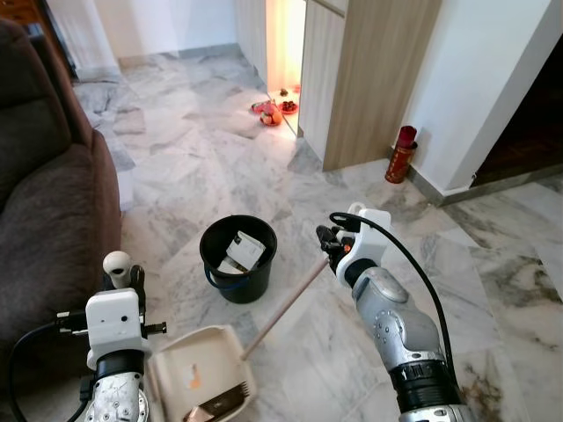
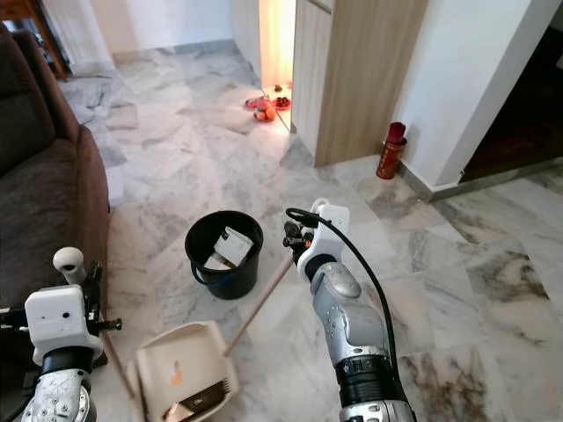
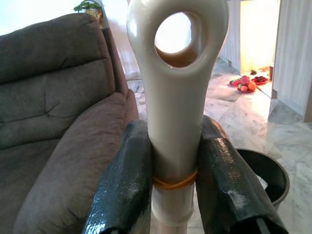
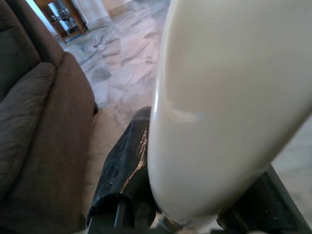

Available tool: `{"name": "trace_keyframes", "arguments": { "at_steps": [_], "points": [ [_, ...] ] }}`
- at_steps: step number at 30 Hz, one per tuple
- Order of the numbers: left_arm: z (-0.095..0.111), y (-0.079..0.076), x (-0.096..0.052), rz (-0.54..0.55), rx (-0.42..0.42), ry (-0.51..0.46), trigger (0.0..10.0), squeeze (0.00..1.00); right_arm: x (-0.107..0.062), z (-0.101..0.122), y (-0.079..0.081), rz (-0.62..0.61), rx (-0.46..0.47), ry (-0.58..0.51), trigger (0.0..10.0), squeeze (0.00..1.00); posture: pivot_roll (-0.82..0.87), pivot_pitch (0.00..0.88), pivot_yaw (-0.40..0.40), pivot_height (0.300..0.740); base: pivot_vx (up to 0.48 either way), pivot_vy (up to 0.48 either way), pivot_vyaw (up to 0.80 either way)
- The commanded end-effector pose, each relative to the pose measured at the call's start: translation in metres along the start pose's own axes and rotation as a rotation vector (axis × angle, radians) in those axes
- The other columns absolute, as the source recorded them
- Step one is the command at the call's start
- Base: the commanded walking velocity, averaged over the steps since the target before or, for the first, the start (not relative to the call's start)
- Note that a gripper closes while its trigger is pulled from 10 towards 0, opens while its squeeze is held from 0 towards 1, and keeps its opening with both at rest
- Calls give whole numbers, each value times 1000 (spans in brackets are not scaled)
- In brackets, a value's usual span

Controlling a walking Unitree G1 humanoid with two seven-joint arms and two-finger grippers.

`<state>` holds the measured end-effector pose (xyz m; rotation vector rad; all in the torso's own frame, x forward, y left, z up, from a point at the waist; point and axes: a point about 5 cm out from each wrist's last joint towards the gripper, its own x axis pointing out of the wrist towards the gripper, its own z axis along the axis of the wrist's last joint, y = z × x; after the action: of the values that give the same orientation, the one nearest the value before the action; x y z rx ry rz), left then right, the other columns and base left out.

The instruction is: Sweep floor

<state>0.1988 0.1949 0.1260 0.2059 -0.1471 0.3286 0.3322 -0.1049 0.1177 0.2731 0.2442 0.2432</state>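
A cream dustpan [image 1: 198,365] rests on the marble floor at my feet. My left gripper [image 1: 123,283] is shut on the broom's upright handle [image 3: 178,97], just below the looped top. Inside the pan lie a small orange scrap [image 1: 194,381] and a brown wrapper [image 1: 215,404]. The dustpan's cream stick [image 1: 281,312] slants up to the right to my right gripper [image 1: 332,242], which is shut on its upper end. In the right wrist view the stick [image 4: 229,97] sits against a black finger [image 4: 129,161].
A black bucket [image 1: 237,255] holding paper scraps stands just beyond the dustpan. A brown sofa [image 1: 44,193] runs along my left. A red canister [image 1: 402,154] stands by the white wall, next to a wooden cabinet [image 1: 369,79]. Fruit plates [image 1: 268,112] sit farther back.
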Motion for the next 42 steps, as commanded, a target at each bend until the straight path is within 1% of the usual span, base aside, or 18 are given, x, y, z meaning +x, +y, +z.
{"name": "trace_keyframes", "arguments": {
  "at_steps": [1, 3, 4, 7, 9, 11, 12, 15, 17, 20, 26, 29, 30, 32, 33, 36, 37, 42],
  "points": [
    [9, 2, 1, 2, 15, -44, 10000, 0, 0, 21, 8, 34, -14, -85, 10000, 0, -96, 73, 28, 740, 0, 0, 0],
    [9, 2, 1, 1, 15, -43, 10000, 0, -2, 27, 12, 59, -42, -95, 10000, 0, -96, 73, 28, 740, 0, 0, 0],
    [9, 2, 1, 2, 14, -43, 10000, 0, -3, 32, 16, 83, -80, -99, 10000, 0, -96, 73, 28, 740, 0, 0, 0],
    [9, 2, 2, 1, 13, -42, 10000, 0, -5, 40, 20, 106, -88, -107, 10000, 0, -102, 75, 29, 740, 0, 0, 0],
    [8, 2, 2, 0, 13, -42, 10000, 0, -7, 48, 22, 111, -117, -97, 10000, 0, -102, 75, 29, 740, 0, 0, 0],
    [8, 2, 2, 0, 13, -42, 10000, 0, -7, 49, 22, 112, -121, -97, 10000, 0, -102, 75, 29, 740, 0, 0, 0],
    [8, 2, 2, -5, 21, -42, 10000, 0, -10, 60, 25, 130, -106, -90, 10000, 0, -106, 76, 30, 740, 0, 0, 0],
    [8, 1, 2, -8, 21, -42, 10000, 0, -14, 75, 28, 153, -92, -99, 10000, 0, -112, 77, 31, 740, 0, 0, 0],
    [8, 0, 2, -10, 21, -43, 10000, 0, -16, 81, 29, 167, -92, -88, 10000, 0, -112, 77, 31, 740, 0, 0, 0],
    [8, 0, 3, -12, 20, -42, 10000, 0, -19, 85, 31, 185, -120, -46, 10000, 0, -121, 79, 33, 740, 0, 0, 0],
    [7, 0, 3, -12, 20, -43, 10000, 0, -21, 99, 34, 199, -101, -75, 10000, 0, -121, 78, 34, 740, 0, 0, 0],
    [7, 1, 3, -10, 20, -43, 10000, 0, -22, 112, 36, 188, -87, -121, 10000, 0, -122, 77, 34, 740, 0, 0, 0],
    [8, 1, 3, -9, 21, -44, 10000, 0, -23, 124, 37, 173, -69, -176, 10000, 0, -122, 77, 34, 740, 0, 0, 0],
    [8, 1, 3, -8, 21, -44, 10000, 0, -24, 132, 39, 168, -60, -219, 10000, 0, -122, 77, 34, 740, 0, 0, 0],
    [8, 1, 3, -7, 21, -44, 10000, 0, -25, 139, 41, 166, -58, -261, 10000, 0, -119, 75, 36, 740, 0, 0, 0],
    [8, 1, 3, -8, 21, -45, 10000, 0, -27, 145, 41, 154, -60, -303, 10000, 0, -119, 75, 36, 740, 0, 0, 0],
    [8, 1, 3, -9, 21, -46, 10000, 0, -27, 148, 42, 153, -43, -324, 10000, 0, -119, 75, 36, 740, 0, 0, 0],
    [8, 2, 4, -9, 21, -48, 10000, 0, -29, 155, 44, 155, -17, -361, 10000, 0, -117, 71, 40, 740, 0, 0, 0]
  ]
}}
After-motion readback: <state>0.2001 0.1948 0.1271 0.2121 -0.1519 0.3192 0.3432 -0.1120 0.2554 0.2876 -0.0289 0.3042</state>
